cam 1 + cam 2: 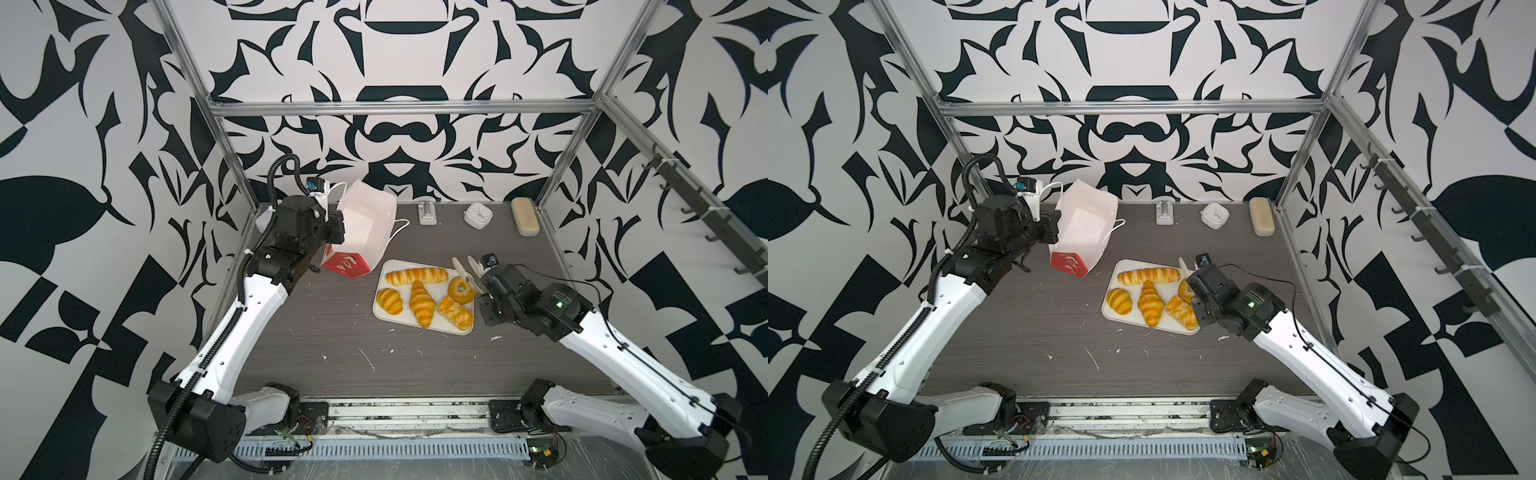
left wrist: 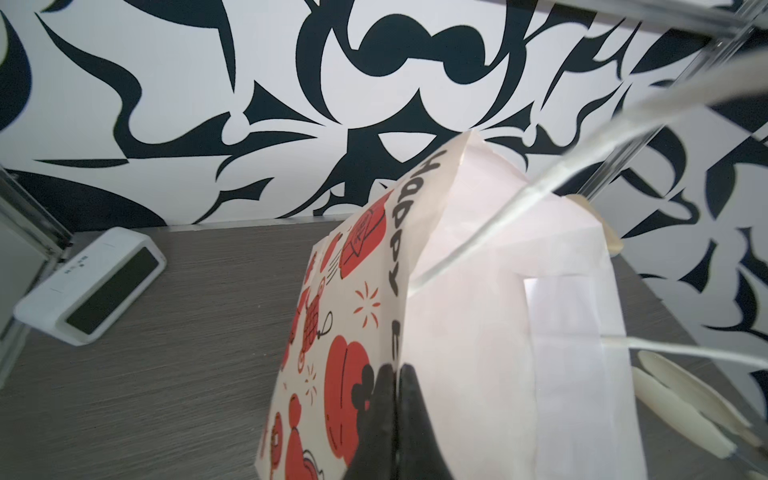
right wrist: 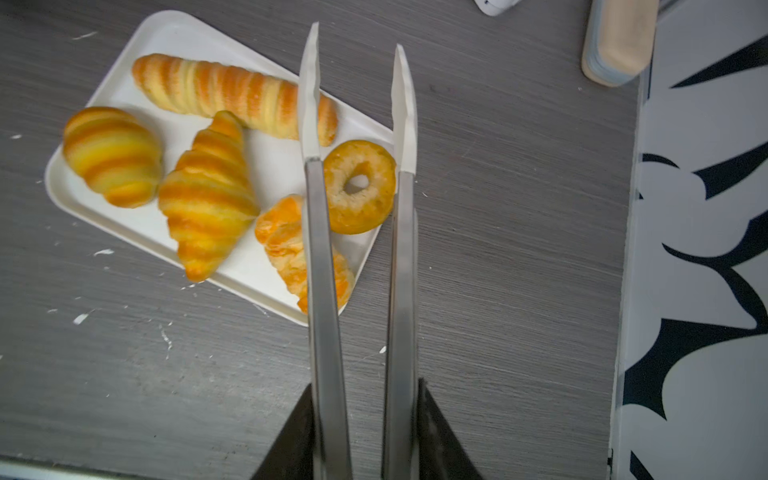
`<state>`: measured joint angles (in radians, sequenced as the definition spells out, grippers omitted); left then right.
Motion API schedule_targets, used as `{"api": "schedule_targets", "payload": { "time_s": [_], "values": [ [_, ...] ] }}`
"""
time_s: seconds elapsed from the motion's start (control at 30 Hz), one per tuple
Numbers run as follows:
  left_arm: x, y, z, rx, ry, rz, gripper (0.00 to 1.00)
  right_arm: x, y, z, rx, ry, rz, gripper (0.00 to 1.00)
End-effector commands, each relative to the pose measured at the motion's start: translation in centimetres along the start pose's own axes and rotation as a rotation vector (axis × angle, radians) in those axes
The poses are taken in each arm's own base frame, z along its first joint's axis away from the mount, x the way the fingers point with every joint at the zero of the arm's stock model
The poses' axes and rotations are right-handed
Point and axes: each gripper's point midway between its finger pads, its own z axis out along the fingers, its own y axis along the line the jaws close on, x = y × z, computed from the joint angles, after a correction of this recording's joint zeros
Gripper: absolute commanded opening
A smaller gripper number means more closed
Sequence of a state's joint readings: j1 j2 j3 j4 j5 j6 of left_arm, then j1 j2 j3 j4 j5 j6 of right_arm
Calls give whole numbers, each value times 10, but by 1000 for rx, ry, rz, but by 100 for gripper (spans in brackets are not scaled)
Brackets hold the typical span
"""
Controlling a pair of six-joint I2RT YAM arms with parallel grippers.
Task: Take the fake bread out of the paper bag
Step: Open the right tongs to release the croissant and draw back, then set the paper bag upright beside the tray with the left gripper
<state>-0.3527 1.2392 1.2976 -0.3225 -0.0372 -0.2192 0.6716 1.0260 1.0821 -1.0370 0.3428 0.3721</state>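
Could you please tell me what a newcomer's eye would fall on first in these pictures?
First, the fake bread: five glossy golden pastries lying on a white tray right of the middle of the table. Over them the right pincer holds metal tongs, the ring bagel showing between their arms. At the far left the left pincer pinches the tilted paper bag, its white inside showing no bread.

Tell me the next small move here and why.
Probably draw the tongs back, clear of the ring bagel: their arms stand open astride it in the right wrist view, all the fake bread lies on the white tray, and the paper bag, pinched by the left claw, shows only white paper inside.
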Motion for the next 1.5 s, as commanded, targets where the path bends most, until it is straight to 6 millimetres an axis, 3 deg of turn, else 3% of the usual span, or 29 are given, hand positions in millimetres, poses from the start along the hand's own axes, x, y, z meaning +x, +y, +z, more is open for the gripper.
{"api": "schedule_targets", "payload": {
  "time_s": [0.0,0.43,0.73,0.87,0.97,1.33,1.37,1.47],
  "values": [
    [-10,-8,-4,43,-6,-102,0,-16,-11,10,20,-53,104,36],
    [-4,-14,-3,81,12,-167,0,21,-93,110,232,175,343,39],
    [7,-14,-1,86,39,-184,0,46,-108,154,238,283,438,47],
    [12,-14,1,95,50,-212,0,47,-108,158,224,267,483,58],
    [16,-16,4,111,61,-238,0,44,-107,154,211,231,504,80],
    [32,-12,18,103,94,-286,0,42,-106,139,193,185,504,82],
    [41,-8,28,91,126,-292,0,42,-106,139,194,189,503,82],
    [45,-1,32,75,136,-299,0,43,-106,139,194,189,504,82]
  ]
}}
